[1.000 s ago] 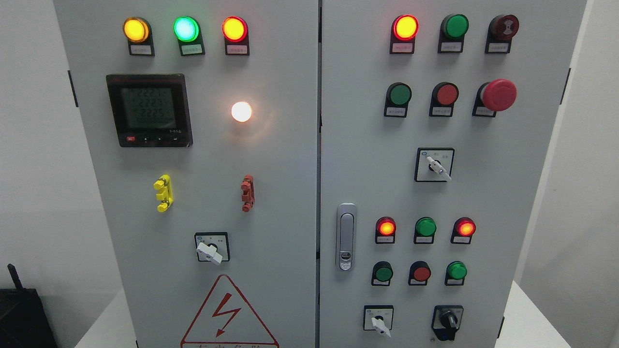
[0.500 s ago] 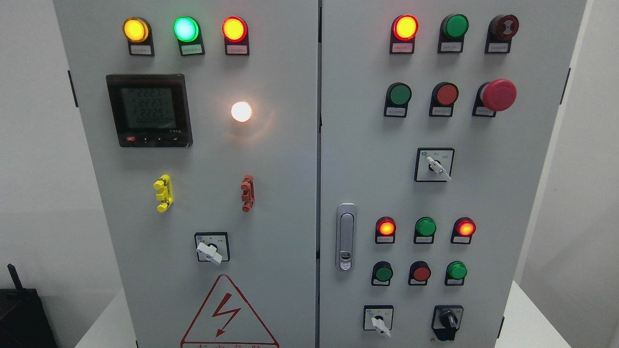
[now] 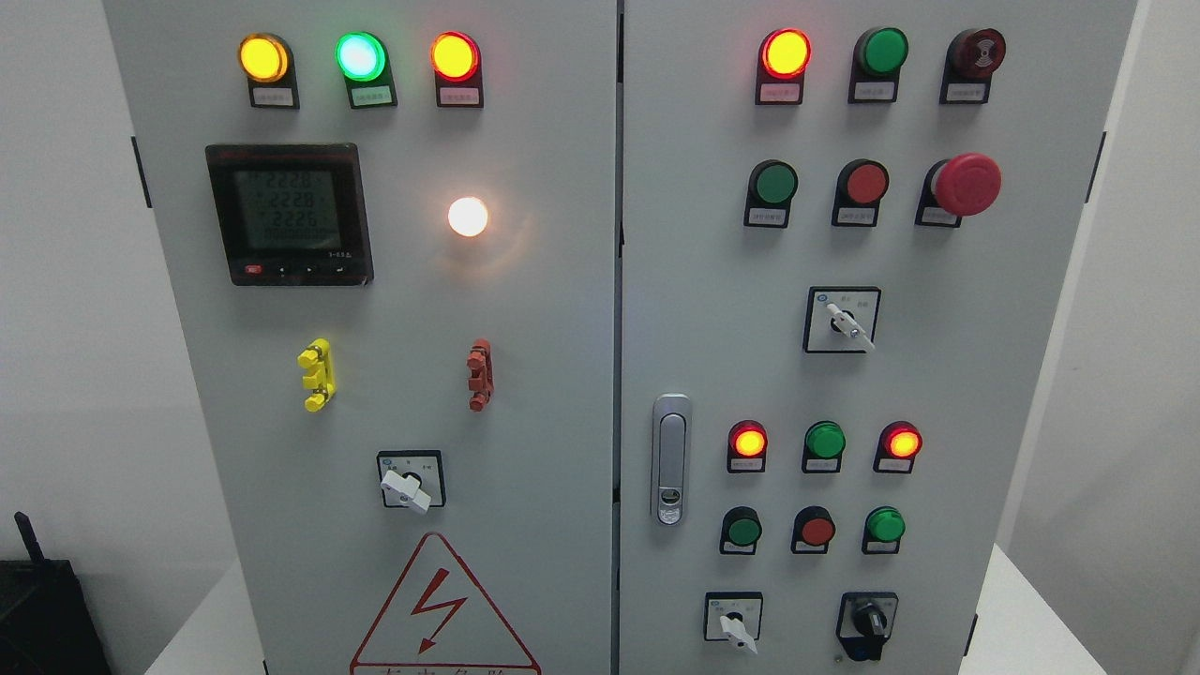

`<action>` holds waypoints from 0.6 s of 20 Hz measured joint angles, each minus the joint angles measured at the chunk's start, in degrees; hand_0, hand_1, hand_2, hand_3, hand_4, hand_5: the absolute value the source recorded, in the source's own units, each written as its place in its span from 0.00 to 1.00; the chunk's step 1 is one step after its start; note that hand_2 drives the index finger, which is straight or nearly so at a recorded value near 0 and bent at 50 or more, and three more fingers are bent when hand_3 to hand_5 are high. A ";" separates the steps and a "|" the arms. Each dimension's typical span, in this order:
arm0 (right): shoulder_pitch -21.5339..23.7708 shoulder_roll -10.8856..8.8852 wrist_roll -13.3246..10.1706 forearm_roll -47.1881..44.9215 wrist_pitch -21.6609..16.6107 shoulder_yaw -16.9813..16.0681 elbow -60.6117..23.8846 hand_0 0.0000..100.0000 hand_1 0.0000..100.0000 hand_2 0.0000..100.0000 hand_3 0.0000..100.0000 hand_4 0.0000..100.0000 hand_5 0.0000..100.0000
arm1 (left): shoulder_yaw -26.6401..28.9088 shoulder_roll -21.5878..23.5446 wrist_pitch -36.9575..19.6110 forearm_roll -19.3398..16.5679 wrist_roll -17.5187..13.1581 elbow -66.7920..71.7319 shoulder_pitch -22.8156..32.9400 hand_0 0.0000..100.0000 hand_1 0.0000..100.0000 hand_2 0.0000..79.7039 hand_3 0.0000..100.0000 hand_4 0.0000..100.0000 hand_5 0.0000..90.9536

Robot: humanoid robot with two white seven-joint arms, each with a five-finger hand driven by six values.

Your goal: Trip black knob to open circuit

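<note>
The black knob (image 3: pixel 868 622) sits at the bottom right of the grey cabinet's right door (image 3: pixel 947 375), its handle pointing straight down. Left of it is a white rotary switch (image 3: pixel 734 622) whose lever points down to the right. Neither of my hands nor arms shows anywhere in the head view.
The right door carries lit red lamps (image 3: pixel 785 52), green and red push buttons, a red mushroom stop button (image 3: pixel 967 184), another white selector (image 3: pixel 843 322) and a silver door latch (image 3: pixel 670 459). The left door (image 3: pixel 525 375) holds a meter (image 3: pixel 289 213), lamps and a warning triangle (image 3: pixel 441 609). A black box (image 3: pixel 42 614) stands at lower left.
Only the digits on the meter display have changed. Nothing else has moved.
</note>
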 measured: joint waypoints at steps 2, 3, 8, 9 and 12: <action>0.61 0.00 -0.21 0.00 0.00 -0.05 -2.87 0.00 0.23 0.00 0.24 0.16 0.00 | 0.00 0.00 0.00 0.00 0.00 0.00 0.00 0.12 0.39 0.00 0.00 0.00 0.00; 0.87 -0.01 -0.28 0.00 0.00 -0.07 -4.14 0.00 0.23 0.00 0.24 0.17 0.00 | 0.00 0.00 0.00 0.00 0.00 0.00 0.00 0.12 0.39 0.00 0.00 0.00 0.00; 2.47 -0.01 -0.40 0.00 0.12 -0.05 -10.78 0.00 0.22 0.00 0.26 0.18 0.00 | -0.01 0.00 0.01 0.00 0.00 0.00 0.00 0.12 0.39 0.00 0.00 0.00 0.00; 2.81 0.04 -0.40 0.00 0.13 -0.05 -11.94 0.00 0.22 0.00 0.26 0.18 0.00 | -0.01 0.00 0.01 -0.01 0.00 0.00 0.00 0.12 0.39 0.00 0.00 0.00 0.00; 3.85 0.52 -0.42 0.00 0.18 -0.02 -15.68 0.00 0.22 0.00 0.26 0.19 0.01 | -0.01 0.00 0.00 -0.01 0.00 0.00 0.00 0.12 0.39 0.00 0.00 0.00 0.00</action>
